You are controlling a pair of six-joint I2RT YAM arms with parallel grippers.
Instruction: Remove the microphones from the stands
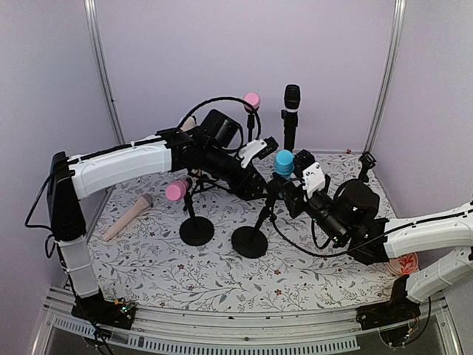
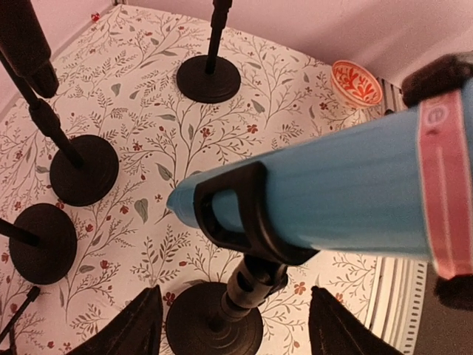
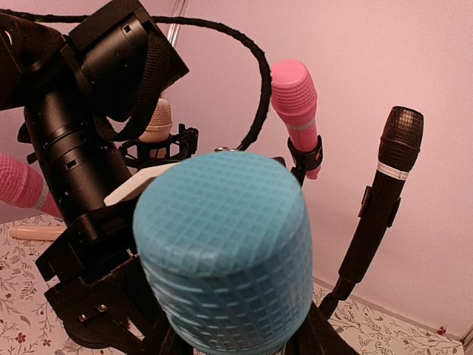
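Blue microphone seated in the clip of its black stand, just in front of the black microphone

The blue microphone has a rounded mesh head with a fine grid pattern, a pink band just below the head, and a smooth light-blue body tapering to a narrow tail. It sits tilted with the head raised. A black loop clip wraps the body near the tail, whose tip pokes out past it. Under the clip a knuckle joint tops a slim, leaning pole that runs down to a flat round base, set nearer the front than the black microphone and slightly to its left
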